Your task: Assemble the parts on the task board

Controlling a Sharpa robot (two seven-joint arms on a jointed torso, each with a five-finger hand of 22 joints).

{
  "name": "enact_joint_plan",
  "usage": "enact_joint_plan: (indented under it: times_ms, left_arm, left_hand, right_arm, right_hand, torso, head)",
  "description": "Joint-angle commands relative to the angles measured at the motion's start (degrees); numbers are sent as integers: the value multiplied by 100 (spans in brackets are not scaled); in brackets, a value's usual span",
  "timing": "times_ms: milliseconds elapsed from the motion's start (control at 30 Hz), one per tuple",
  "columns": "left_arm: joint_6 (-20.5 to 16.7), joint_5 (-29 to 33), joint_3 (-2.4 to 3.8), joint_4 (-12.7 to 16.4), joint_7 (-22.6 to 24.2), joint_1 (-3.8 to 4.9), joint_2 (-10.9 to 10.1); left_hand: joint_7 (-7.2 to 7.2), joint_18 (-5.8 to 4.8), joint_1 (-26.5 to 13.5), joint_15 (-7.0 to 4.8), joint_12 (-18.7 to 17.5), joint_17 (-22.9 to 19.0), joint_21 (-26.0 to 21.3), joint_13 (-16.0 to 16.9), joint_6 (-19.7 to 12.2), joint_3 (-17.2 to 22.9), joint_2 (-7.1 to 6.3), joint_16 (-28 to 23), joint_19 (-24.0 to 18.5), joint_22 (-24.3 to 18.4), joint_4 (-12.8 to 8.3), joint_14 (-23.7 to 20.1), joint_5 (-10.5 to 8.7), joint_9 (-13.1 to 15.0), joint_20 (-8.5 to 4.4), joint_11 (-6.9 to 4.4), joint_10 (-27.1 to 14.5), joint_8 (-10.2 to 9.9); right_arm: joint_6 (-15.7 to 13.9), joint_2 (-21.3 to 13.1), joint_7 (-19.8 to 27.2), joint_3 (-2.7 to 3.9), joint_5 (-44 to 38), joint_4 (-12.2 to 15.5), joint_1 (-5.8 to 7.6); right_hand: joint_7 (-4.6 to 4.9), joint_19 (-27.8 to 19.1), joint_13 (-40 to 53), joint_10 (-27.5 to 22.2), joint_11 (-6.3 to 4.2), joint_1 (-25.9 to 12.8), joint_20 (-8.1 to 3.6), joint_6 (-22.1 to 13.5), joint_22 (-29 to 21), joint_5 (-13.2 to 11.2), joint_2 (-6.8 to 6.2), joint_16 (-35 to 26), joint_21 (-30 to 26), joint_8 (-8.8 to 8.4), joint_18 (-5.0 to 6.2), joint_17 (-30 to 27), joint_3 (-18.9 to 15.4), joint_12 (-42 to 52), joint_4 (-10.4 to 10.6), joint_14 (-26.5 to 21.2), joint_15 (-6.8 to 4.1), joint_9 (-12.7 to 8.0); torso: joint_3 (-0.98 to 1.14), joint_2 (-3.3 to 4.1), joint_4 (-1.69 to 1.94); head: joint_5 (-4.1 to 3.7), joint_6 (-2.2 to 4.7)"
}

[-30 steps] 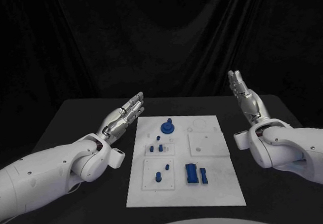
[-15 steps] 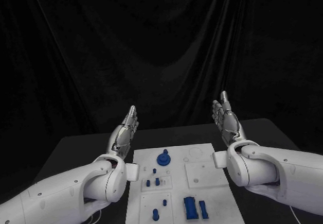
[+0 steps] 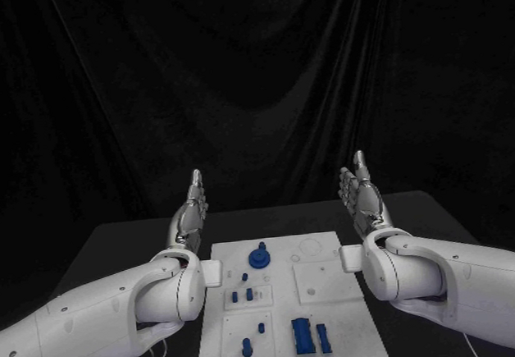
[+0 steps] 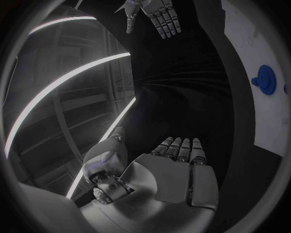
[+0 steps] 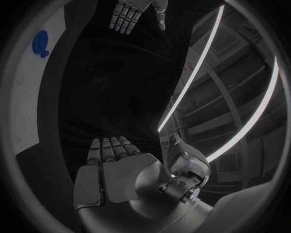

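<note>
The white task board (image 3: 325, 301) lies in the middle of the black table. On it a round blue part (image 3: 259, 255) stands at the far end, small blue pegs (image 3: 242, 295) sit in the middle, and two blue blocks (image 3: 303, 336) lie at the near end. My left hand (image 3: 192, 212) and right hand (image 3: 363, 194) are raised above the board's far corners, fingers straight and pointing forward, holding nothing. The left wrist view shows my left hand (image 4: 179, 160), the right hand (image 4: 154, 14), the board (image 4: 251, 43) and the round part (image 4: 265, 77). The right wrist view shows my right hand (image 5: 112, 160), the left hand (image 5: 130, 12) and the round part (image 5: 40, 42).
The black table (image 3: 132, 237) reaches out on both sides of the board, and a black curtain (image 3: 251, 80) hangs behind it. My white forearms lie low along either side of the board's near half.
The head camera has tilted up, so the whole picture shifted. Both hands have swung from slanting inward to pointing straight forward, closer to the board. The parts have not moved.
</note>
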Motion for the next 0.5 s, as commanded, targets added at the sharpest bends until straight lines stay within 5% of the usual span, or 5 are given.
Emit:
enact_joint_plan:
  times_ms: [33,267,367,400,500]
  left_arm:
    - [-173,103,9,18,14,-5,11]
    - [-173,103,9,18,14,-5,11]
    - [-173,103,9,18,14,-5,11]
    - [-173,103,9,18,14,-5,11]
    - [-173,103,9,18,14,-5,11]
  left_hand:
    - [0,-76,-426,-30,-37,-6,-40,-8,-41,19,-28,-21,3,-9,-76,8,-71,-8,-46,-36,7,-28]
    - [0,-76,-621,-30,-37,-6,-40,-8,-41,19,-28,-21,3,-9,-76,8,-71,-8,-46,-36,7,-28]
    - [0,-76,-886,-30,-37,-6,-40,-8,-41,19,-28,-21,3,-9,-76,8,-71,-8,-46,-36,7,-28]
    - [0,-76,-1296,-30,-37,-6,-40,-8,-41,19,-28,-21,3,-9,-76,8,-71,-8,-46,-36,7,-28]
    - [0,-76,-1296,-30,-37,-6,-40,-8,-41,19,-28,-21,3,-9,-76,8,-71,-8,-46,-36,7,-28]
  right_arm:
    - [63,-2,44,6,49,0,-11]
    - [63,-2,44,6,49,0,-11]
    - [63,-2,44,6,49,0,-11]
    - [63,-2,44,6,49,0,-11]
    - [63,-2,44,6,49,0,-11]
  right_hand:
    - [0,-31,-7,-20,-1,-36,-1,-20,-7,-21,7,-21,-20,-21,-42,-6,15,-22,0,-31,-1,-8]
    - [0,-31,-7,-20,-1,-36,-1,-20,-7,-21,7,-21,-20,-21,-42,-6,15,-22,0,-31,-1,-8]
    - [0,-31,-7,-20,-1,-36,-1,-20,-7,-21,7,-21,-20,-21,-42,-6,15,-22,0,-31,-1,-8]
    - [0,-31,-7,-20,-1,-36,-1,-20,-7,-21,7,-21,-20,-21,-42,-6,15,-22,0,-31,-1,-8]
    - [0,-31,-7,-20,-1,-36,-1,-20,-7,-21,7,-21,-20,-21,-42,-6,15,-22,0,-31,-1,-8]
  torso:
    - [2,0,-2]
    - [2,0,-2]
    - [2,0,-2]
    - [2,0,-2]
    - [2,0,-2]
  head:
    - [-1,0]
    - [-1,0]
    - [-1,0]
    - [-1,0]
    - [-1,0]
